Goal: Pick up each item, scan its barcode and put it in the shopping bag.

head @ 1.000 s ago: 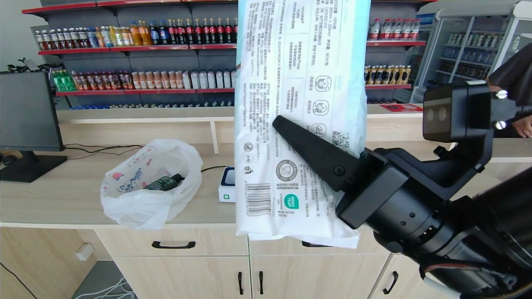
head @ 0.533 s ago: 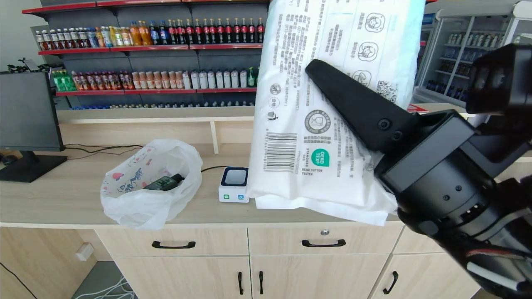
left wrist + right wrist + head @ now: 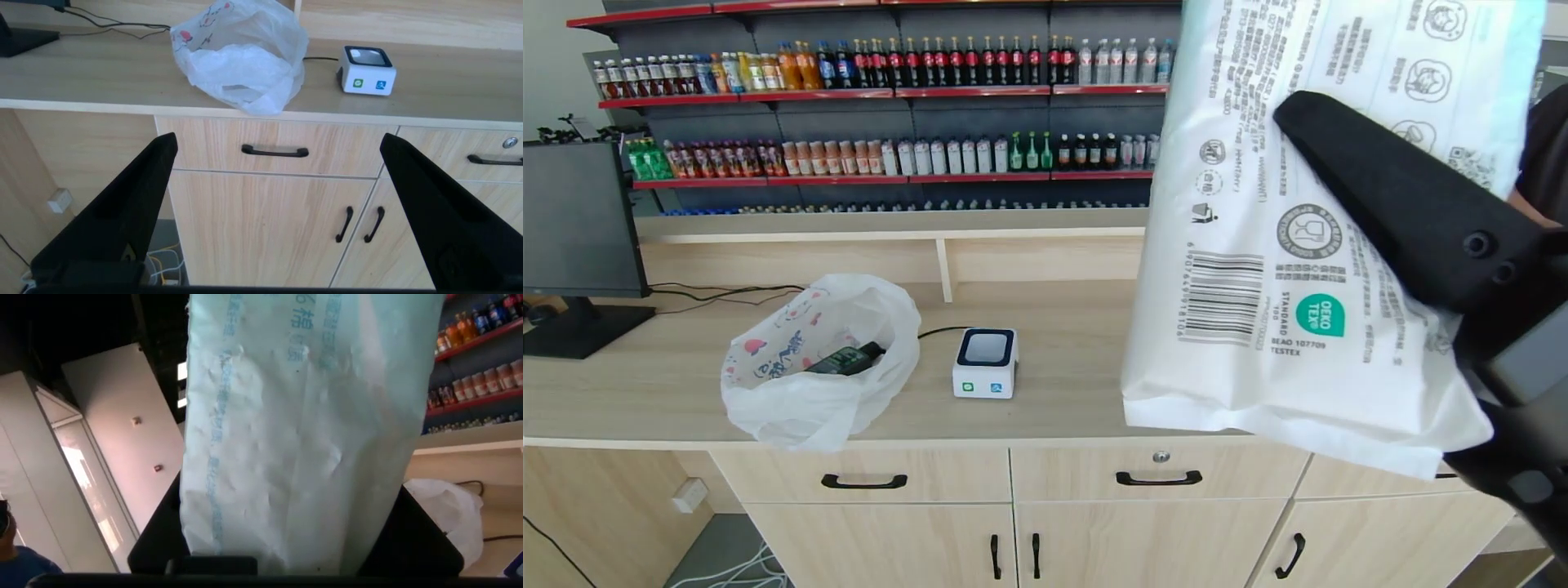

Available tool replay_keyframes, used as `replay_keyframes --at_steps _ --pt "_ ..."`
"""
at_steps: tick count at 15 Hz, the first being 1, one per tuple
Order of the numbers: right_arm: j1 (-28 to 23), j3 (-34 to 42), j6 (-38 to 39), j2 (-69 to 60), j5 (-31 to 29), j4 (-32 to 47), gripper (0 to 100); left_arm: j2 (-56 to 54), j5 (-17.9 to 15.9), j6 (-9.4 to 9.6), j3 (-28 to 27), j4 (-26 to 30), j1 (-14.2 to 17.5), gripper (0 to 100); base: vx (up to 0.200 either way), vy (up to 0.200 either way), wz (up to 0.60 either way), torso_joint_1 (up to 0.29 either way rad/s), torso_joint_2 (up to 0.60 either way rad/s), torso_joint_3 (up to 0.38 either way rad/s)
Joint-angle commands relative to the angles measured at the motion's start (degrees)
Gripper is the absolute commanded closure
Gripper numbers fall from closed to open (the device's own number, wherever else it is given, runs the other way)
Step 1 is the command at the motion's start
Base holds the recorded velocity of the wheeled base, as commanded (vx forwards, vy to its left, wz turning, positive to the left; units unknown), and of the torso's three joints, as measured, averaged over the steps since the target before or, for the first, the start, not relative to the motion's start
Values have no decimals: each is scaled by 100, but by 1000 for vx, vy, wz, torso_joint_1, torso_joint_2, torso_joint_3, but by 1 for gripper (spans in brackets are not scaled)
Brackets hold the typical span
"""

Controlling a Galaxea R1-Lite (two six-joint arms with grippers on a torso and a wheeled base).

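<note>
A white soft pack (image 3: pixel 1258 245) with a printed barcode (image 3: pixel 1221 296) hangs high in the air at the right, close to the head camera, barcode side toward it. My right gripper (image 3: pixel 1307 118) is shut on it, one black finger (image 3: pixel 1405 204) lying across its printed face. The right wrist view shows the pack (image 3: pixel 302 433) standing between the fingers. The white shopping bag (image 3: pixel 817 359) lies open on the counter at the left, a dark item (image 3: pixel 845 359) inside. The small white scanner (image 3: pixel 985 362) sits right of the bag. My left gripper (image 3: pixel 274 212) stands open below counter height, facing the drawers.
A dark monitor (image 3: pixel 576 237) stands at the counter's left end, cables running behind the bag. Shelves of bottles (image 3: pixel 849 69) fill the back wall. The wooden counter (image 3: pixel 1062 408) has a raised back ledge. Drawers with black handles (image 3: pixel 274 151) sit under it.
My right gripper has carried the pack to the right and closer to the head camera. The scanner, partly covered before, now shows fully. Bag and scanner have not moved.
</note>
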Motion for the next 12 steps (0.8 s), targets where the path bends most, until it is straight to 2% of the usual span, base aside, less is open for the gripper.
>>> replay_keyframes --at_steps 1,7,10,12 --pt "39 35 -13 -35 3 -6 100 0 0 -9 0 6 -4 0 0 0 0 0 0 0" --pt "127 246 -31 27 -15 -6 100 0 0 0 0 6 -4 0 0 0 0 0 0 0" --pt "21 386 -233 229 -23 -6 100 0 0 0 0 -3 -4 0 0 0 0 0 0 0" --pt "-242 395 -452 458 -15 -6 100 0 9 -9 0 6 -4 0 0 0 0 0 0 0"
